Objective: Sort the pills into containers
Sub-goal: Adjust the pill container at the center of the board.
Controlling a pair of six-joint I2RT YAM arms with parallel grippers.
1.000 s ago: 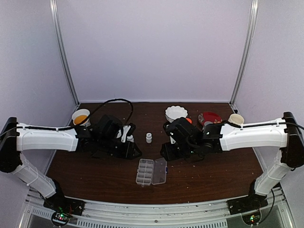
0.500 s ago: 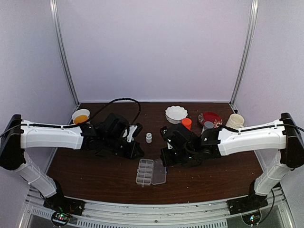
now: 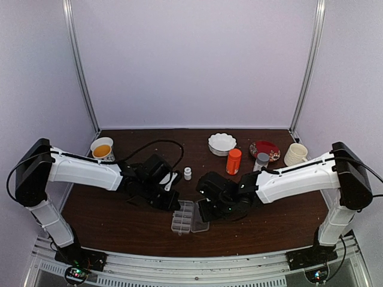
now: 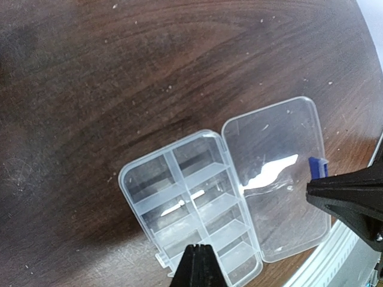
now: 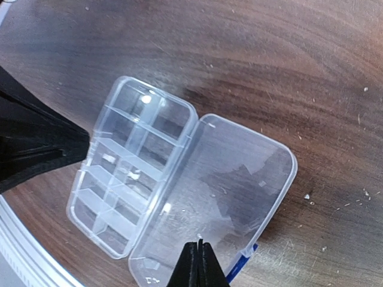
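Right, the left hand [image 4: 198, 258] is pinched fully shut, its tips meeting in a single point, and it carries nothing. It sits over the long edge of the organiser box [image 4: 191, 197]; whether it touches the plastic I cannot tell. The right hand [image 5: 199, 258] is the same story, closed tight and empty, poised over the free edge of the lid [image 5: 224, 185], close to the blue latch [image 5: 242, 263].

From above, the box lies open at six o'clock on the surface [image 3: 119, 221]. The left hand comes in from its ten o'clock and the right hand from its two o'clock. The lid is folded flat beside the tray, so every one of the cells [image 5: 128, 173] faces up.

The pills? No pale cluster shows in any cell, only glints on clear plastic. The likely sources stand further back: an orange bottle [image 3: 233, 161] at one o'clock of the box and a tiny white bottle [image 3: 187, 173] at twelve.

My read is that sorting has not begun. To do this step well, one hand should open before reaching for a bottle. The other should rest lightly on the lid, because this light box will probably skate if nudged. Pour low and slowly over one cell, or the pills may bounce across the dividers.
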